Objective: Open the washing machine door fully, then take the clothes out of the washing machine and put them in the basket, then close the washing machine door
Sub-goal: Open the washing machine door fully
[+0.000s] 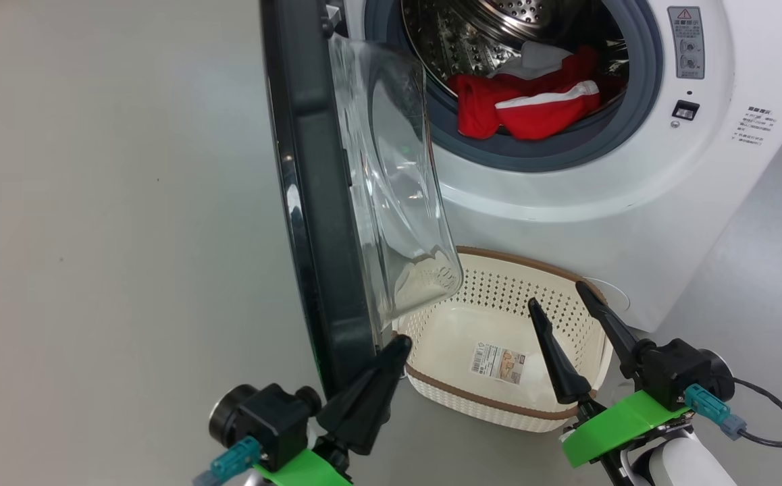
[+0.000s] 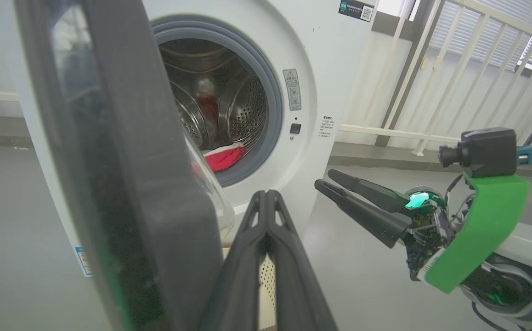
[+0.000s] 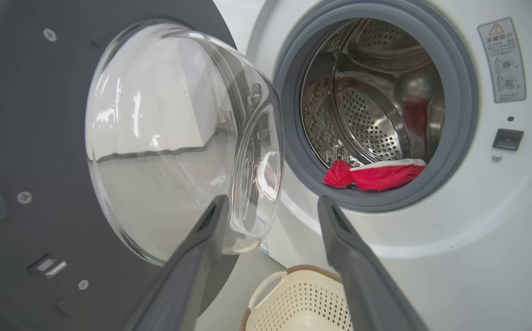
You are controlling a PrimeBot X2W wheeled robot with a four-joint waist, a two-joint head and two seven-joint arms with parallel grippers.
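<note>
Our left gripper point(image 1: 399, 344) is pressed together into one point, its tip just beside the lower rim of the washing machine door point(image 1: 310, 202), on its inner side. The door stands edge-on to us, out from the washing machine point(image 1: 566, 209). To swing it wider, we judge the push must go toward our left, and the left arm is nearer. Our right gripper point(image 1: 556, 295) is spread and empty over the basket point(image 1: 499, 405). The red clothes point(image 1: 533, 108) lie at the front lip of the drum point(image 1: 472, 34).

Three cameras, one shared scene
The head camera looked steeply down from close; both wrist cameras faced the washing machine point(image 2: 321, 55) from low, all sharing its door point(image 3: 27, 138) and clothes point(image 3: 385, 177).
</note>
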